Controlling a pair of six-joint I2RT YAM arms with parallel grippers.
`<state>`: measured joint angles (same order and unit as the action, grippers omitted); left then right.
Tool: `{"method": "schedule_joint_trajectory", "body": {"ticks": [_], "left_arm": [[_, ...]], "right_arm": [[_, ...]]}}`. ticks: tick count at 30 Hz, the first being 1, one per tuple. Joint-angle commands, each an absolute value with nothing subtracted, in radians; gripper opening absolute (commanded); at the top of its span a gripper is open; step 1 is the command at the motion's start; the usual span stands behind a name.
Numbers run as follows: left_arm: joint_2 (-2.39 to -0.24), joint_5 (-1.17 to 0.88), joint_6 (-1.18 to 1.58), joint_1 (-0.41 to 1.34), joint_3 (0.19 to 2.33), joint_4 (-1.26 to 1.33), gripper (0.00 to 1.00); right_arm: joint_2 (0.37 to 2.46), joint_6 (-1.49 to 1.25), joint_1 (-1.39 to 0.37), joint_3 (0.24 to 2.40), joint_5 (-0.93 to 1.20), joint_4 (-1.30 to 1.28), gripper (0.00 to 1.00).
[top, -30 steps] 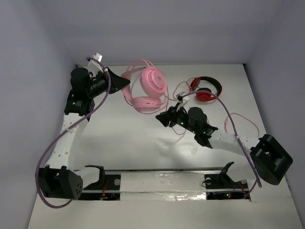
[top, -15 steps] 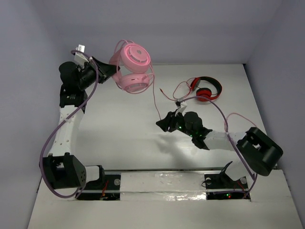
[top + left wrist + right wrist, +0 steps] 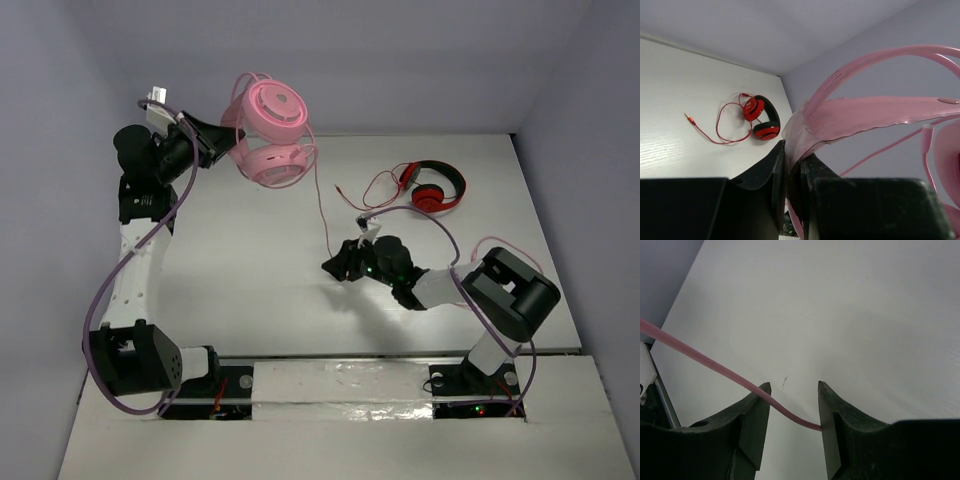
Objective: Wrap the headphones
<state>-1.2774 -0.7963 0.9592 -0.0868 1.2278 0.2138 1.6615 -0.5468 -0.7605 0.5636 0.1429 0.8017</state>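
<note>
The pink headphones [image 3: 272, 135] hang in the air at the back left, one earcup above the other. My left gripper [image 3: 222, 140] is shut on their pink headband [image 3: 865, 112], which is pinched between the black fingers [image 3: 777, 165]. The thin pink cable [image 3: 322, 205] drops from the earcups to my right gripper [image 3: 332, 266], low over the table's middle. In the right wrist view the jaws [image 3: 792, 390] stand apart. The cable [image 3: 715, 367] crosses the left fingertip and runs slack across the gap to the right finger's inner face, not pinched.
Red-and-black headphones [image 3: 432, 188] lie at the back right with their red cable [image 3: 372, 190] looped to the left; the left wrist view shows them too [image 3: 762, 117]. Grey walls close in the back and both sides. A taped strip [image 3: 340, 375] runs along the near edge.
My left gripper has moved the pink headphones higher in the air and to the back left. The cable now hangs down from them. My right gripper has come down lower.
</note>
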Motion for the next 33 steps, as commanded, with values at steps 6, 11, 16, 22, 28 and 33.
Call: {"method": "schedule_joint_trajectory", "body": {"ticks": [6, 11, 16, 22, 28, 33], "left_arm": [[-1.261, -0.799, 1.065, -0.097, 1.284, 0.353, 0.0], [-1.261, -0.793, 1.086, -0.097, 1.238, 0.379, 0.0], [-1.258, -0.712, 1.062, -0.097, 1.239, 0.345, 0.0], [-1.201, -0.502, 1.019, -0.097, 1.117, 0.333, 0.0], [-1.146, -0.235, 0.911, -0.046, 1.023, 0.255, 0.0], [-1.14, 0.035, 0.789, 0.049, 1.006, 0.18, 0.0]], "right_arm": [[1.732, -0.589, -0.758, 0.568, 0.143, 0.927, 0.54], [1.758, -0.589, -0.758, 0.569, 0.152, 0.908, 0.54], [1.737, -0.64, -0.779, 0.525, 0.137, 0.917, 0.15], [1.684, -0.64, -0.975, 0.618, 0.008, 0.59, 0.0], [1.629, -0.65, -1.08, 0.747, -0.116, 0.288, 0.0], [1.605, -0.615, -1.181, 0.883, -0.173, 0.063, 0.0]]}}
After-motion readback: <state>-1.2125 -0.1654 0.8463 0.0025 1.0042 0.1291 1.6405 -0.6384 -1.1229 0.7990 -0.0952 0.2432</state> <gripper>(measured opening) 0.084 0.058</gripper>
